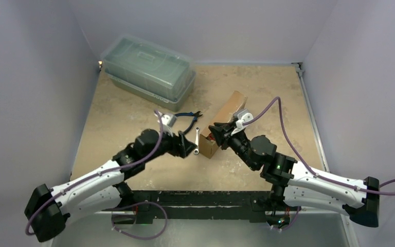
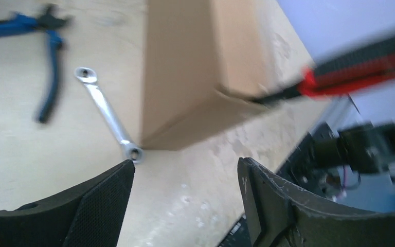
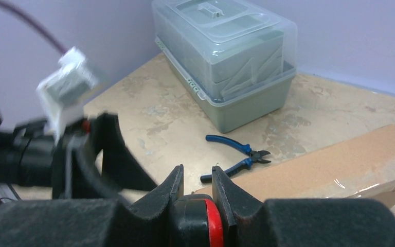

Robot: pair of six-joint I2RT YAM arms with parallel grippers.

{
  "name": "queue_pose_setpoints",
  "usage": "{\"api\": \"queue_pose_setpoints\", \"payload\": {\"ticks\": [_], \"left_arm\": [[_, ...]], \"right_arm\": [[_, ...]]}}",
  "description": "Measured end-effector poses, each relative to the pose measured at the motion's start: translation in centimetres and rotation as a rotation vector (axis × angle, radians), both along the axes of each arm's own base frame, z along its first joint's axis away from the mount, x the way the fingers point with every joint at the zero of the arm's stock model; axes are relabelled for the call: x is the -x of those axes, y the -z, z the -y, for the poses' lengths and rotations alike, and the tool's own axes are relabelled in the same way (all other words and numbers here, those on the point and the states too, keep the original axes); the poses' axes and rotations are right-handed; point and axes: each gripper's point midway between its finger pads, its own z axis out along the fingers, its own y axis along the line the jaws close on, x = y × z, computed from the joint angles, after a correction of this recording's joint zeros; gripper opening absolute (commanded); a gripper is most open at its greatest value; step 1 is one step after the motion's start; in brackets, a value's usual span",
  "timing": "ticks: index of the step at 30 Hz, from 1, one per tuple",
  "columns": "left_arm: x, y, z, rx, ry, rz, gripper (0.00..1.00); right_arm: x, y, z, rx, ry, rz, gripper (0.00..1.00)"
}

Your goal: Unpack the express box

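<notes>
Top external view is showing the express box (image 1: 225, 123) held up above the table (image 1: 123, 113) between the 2 grippers, its near end apparently open. 2 tools are already lying just beside the express box on its left-arm side: a silver wrench (image 1: 197, 141) and blue-handled pliers (image 1: 187, 119). The right gripper (image 1: 218, 135) is clamping a red-and-black tool (image 2: 360, 72) whose shaft is touching the express box's near end, so I judge a 3rd item is being taken out; whether more is waiting inside is hidden. The left gripper (image 1: 189, 147) is moving fast by the express box's near corner, jaws spread and empty. A lidded plastic container (image 1: 149, 72) is sitting well beyond the express box.
</notes>
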Motion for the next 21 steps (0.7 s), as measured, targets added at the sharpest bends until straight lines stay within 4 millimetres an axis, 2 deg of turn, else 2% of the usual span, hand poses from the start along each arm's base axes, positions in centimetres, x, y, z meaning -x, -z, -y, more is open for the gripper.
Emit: {"api": "queue_pose_setpoints", "payload": {"ticks": [3,5,7,9,11,13,16,21], "left_arm": [[3.5,0.7,3.2,0.002,0.097,0.072,0.73],[4.9,1.2,4.2,0.017,0.123,0.130,0.84],[5.7,2.3,4.3,0.045,0.121,0.203,0.87],[6.3,4.0,3.6,0.058,0.105,0.272,0.87],[6.4,6.8,2.3,-0.006,0.082,0.337,0.87],[6.2,7.1,2.2,-0.030,0.075,0.363,0.87],[5.2,5.9,2.9,-0.023,0.044,0.460,0.88],[3.7,5.1,4.0,-0.029,-0.002,0.544,0.91]], "right_arm": [[-0.2,0.0,0.0,-0.008,0.010,-0.004,0.00],[-0.2,0.0,0.0,-0.011,0.012,-0.006,0.00],[-0.2,0.0,0.0,-0.014,0.014,-0.009,0.00],[-0.2,0.0,0.0,-0.016,0.014,-0.010,0.00],[-0.2,0.0,0.0,-0.018,0.014,-0.012,0.00],[-0.2,0.0,0.0,-0.019,0.014,-0.013,0.00],[-0.2,0.0,0.0,-0.018,0.014,-0.013,0.00],[-0.2,0.0,0.0,-0.011,0.014,-0.016,0.00]]}}
